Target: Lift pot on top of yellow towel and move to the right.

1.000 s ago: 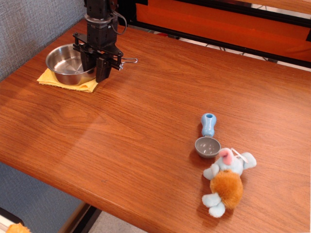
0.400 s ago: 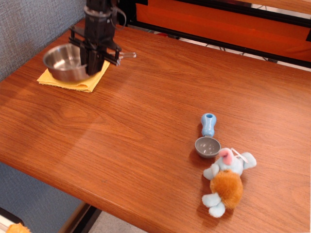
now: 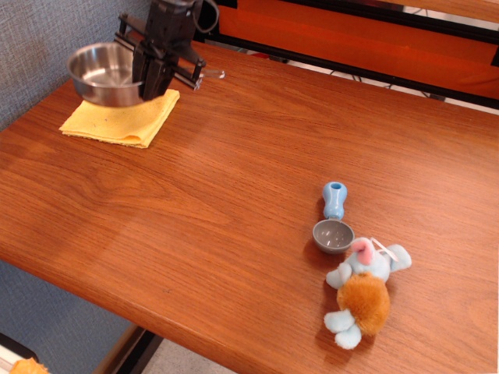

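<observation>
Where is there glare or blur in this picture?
In the observation.image view, soft glare streaks the wooden table diagonally; the pot gleams at its rim; the gripper holding it looks slightly blurred; the stuffed toy is sharp.

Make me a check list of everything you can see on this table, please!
Surface: wooden table, bare in the middle.
Job's things: pot lifted clear of the yellow towel; towel lies flat, far left.
Clutter: blue knob-shaped toy, small grey bowl and plush toy grouped on the right.
Gripper: gripper clamped on the pot's right rim.
Cables: black cable loops by the arm.
Surroundings: grey fabric wall on the left, orange panel behind.
</observation>
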